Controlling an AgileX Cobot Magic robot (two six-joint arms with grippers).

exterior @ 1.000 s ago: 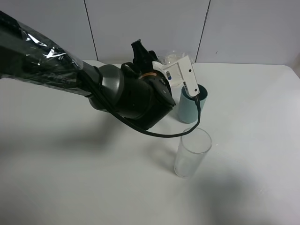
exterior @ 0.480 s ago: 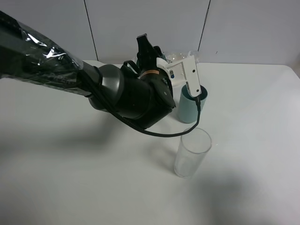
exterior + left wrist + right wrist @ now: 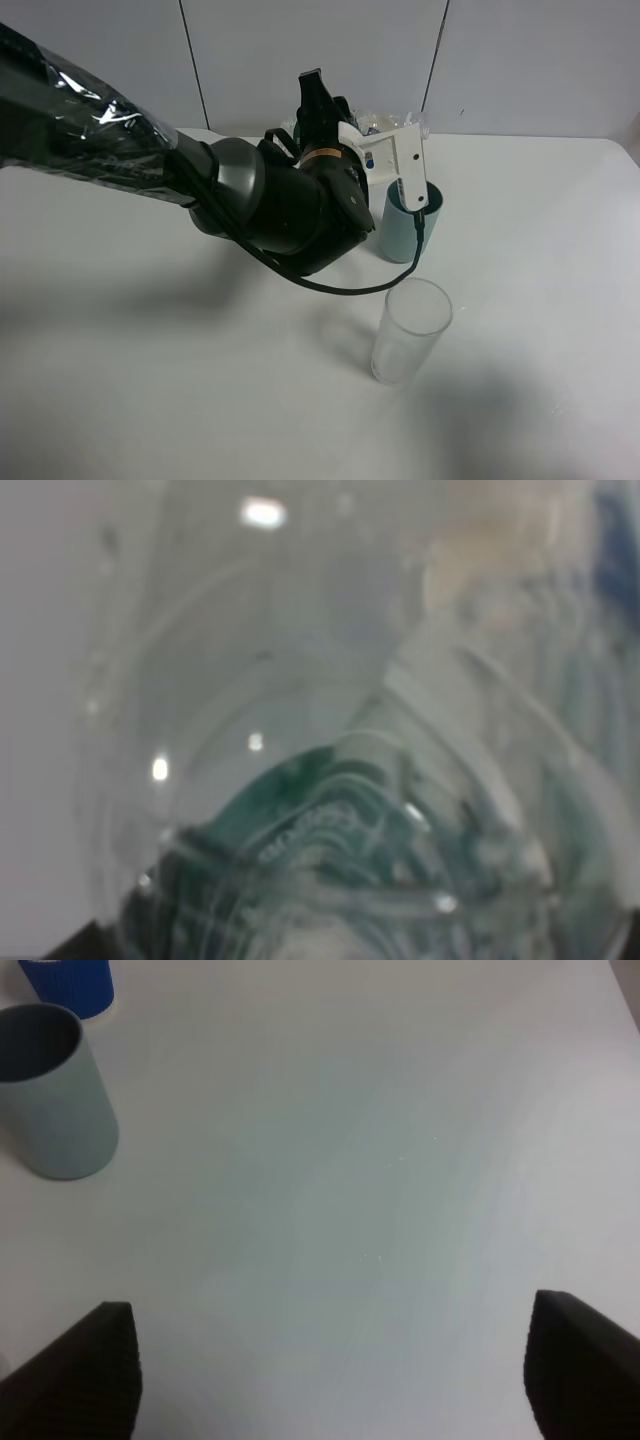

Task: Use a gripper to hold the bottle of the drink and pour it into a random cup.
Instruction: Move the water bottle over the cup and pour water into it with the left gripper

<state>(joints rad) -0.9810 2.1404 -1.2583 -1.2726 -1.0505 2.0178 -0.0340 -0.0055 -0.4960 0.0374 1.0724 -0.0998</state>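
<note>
Evidently the grasp is done: my left gripper [image 3: 335,115] is clenched around the bottle of the drink [image 3: 330,820], whose clear plastic and green label fill the left wrist view. From the high camera the bottle is mostly hidden behind the hand, which hangs tipped by the blue cup, behind the grey-teal one [image 3: 405,235]. I judge the pour to be under way or about to begin, but I cannot tell whether any drink is flowing or has landed in the blue cup. Finishing the pour and setting the bottle down remain. My right gripper [image 3: 335,1370] hovers with its fingers spread and empty, well apart from the cup. A clear glass [image 3: 410,330] stands near the grey-teal cup on the plain white table [image 3: 150,380]. Pale panelled walls [image 3: 300,40] close off the back.
</note>
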